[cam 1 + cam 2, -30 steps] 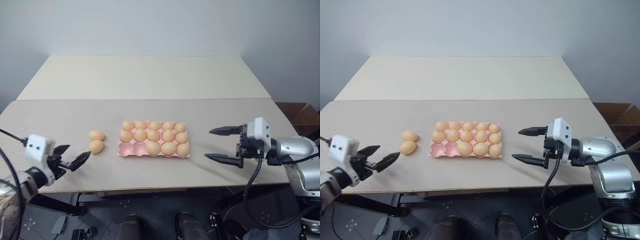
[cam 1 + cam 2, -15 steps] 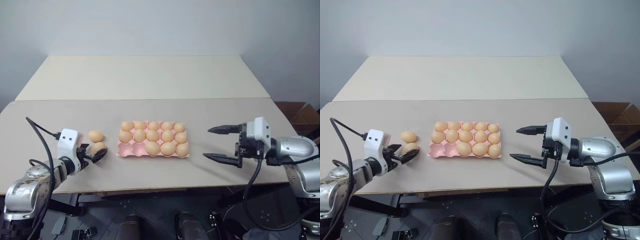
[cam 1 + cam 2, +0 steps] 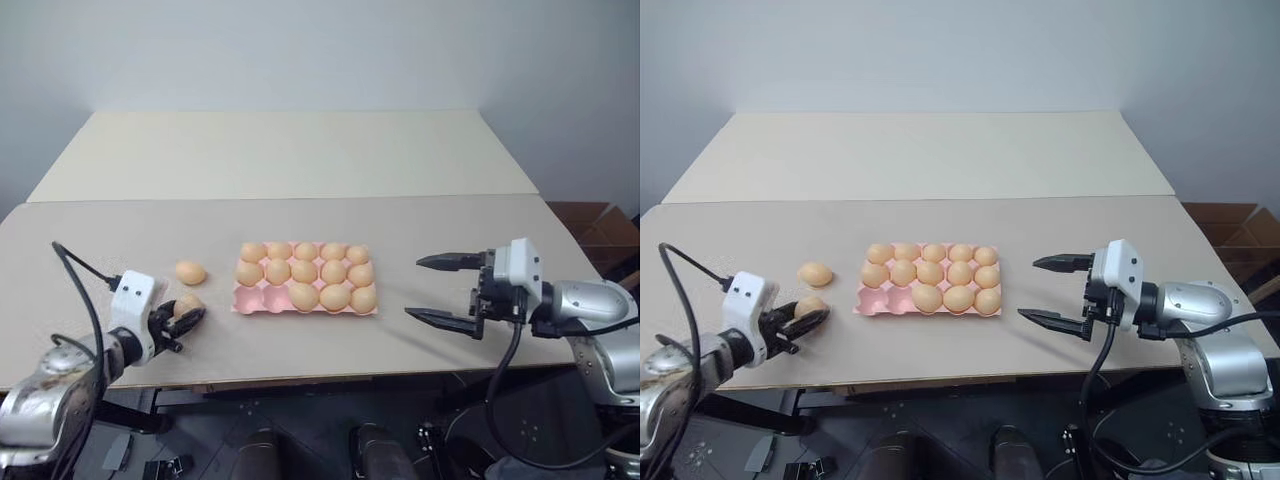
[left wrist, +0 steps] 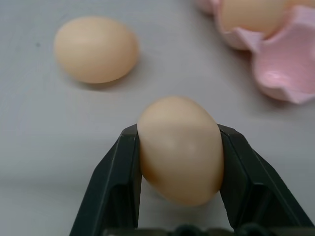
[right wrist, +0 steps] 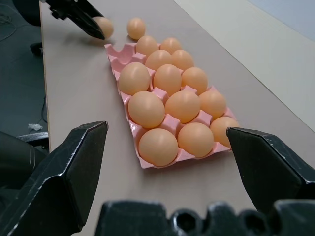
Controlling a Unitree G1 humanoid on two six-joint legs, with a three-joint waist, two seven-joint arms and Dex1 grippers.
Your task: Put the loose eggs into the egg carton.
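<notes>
The pink egg carton [image 3: 248, 298] lies mid-table, most cups filled with eggs and two front-left cups empty. Left of it, near the table's front edge, my left gripper [image 3: 186, 313] is shut on one loose egg [image 4: 179, 150], its black fingers [image 4: 120, 167] pressing both sides of the egg. A second loose egg [image 3: 190, 272] rests on the table just beyond it. My right gripper [image 3: 414, 288] hovers to the right of the carton, open wide and holding nothing, pointing toward the tray [image 5: 114, 54].
A second, paler table [image 3: 290, 150] adjoins the far edge. A cardboard box [image 3: 600, 225] sits on the floor at the far right. The table's front edge [image 3: 300, 378] runs close below both grippers.
My left gripper moved in to the nearer loose egg and went from open to shut on it. The right gripper stayed where it was, open.
</notes>
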